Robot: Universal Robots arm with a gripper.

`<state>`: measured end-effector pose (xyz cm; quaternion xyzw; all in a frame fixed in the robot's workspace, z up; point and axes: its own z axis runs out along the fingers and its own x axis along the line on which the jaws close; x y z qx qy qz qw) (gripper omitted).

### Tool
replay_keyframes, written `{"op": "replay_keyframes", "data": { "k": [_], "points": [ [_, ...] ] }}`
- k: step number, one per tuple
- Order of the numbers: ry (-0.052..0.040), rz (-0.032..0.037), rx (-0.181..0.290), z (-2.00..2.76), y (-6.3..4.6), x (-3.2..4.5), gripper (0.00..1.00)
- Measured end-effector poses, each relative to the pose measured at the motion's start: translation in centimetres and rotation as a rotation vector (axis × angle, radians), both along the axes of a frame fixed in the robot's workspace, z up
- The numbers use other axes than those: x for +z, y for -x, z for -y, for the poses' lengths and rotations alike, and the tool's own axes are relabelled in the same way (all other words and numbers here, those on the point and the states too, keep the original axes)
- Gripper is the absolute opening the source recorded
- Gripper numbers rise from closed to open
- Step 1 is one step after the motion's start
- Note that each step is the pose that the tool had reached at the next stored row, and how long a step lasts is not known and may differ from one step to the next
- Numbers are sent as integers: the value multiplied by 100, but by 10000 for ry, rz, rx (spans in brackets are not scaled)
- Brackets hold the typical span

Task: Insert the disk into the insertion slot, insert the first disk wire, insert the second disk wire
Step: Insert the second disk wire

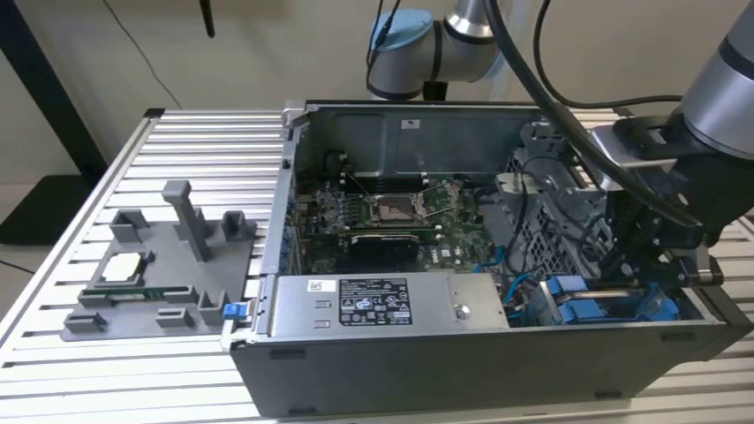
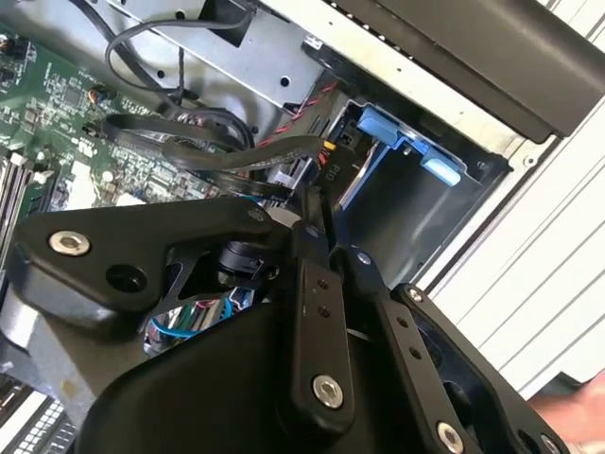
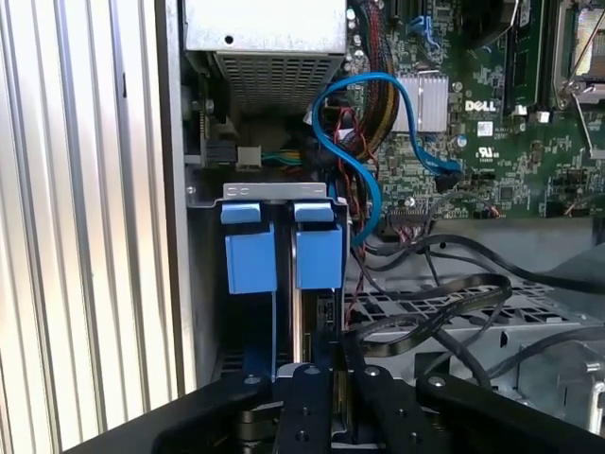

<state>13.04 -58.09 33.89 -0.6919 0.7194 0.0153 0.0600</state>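
Jaws pressed together on the disk's (image 3: pixel 304 326) edge, gripper (image 3: pixel 326 364) reaching down from the arm (image 1: pixel 719 97) into the computer case (image 1: pixel 471 371), disk standing in the insertion slot (image 2: pixel 416 222) directly beneath.

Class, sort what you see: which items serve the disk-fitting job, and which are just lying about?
Job:
- disk in blue carrier
- insertion slot
- end effector above the slot
- blue cable

Lying about:
- grey fixture tray
- power-supply box
- motherboard
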Motion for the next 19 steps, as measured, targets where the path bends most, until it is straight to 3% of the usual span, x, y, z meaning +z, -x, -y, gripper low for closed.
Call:
{"op": "replay_keyframes", "data": {
  "k": [6, 7, 19],
  "points": [
    [8, 1, 1, 2, 9, -25, 0],
    [-11, -2, -1, 1, 11, -19, 100],
    [-4, 0, 0, 2, 15, 318, 100]
  ]
}}
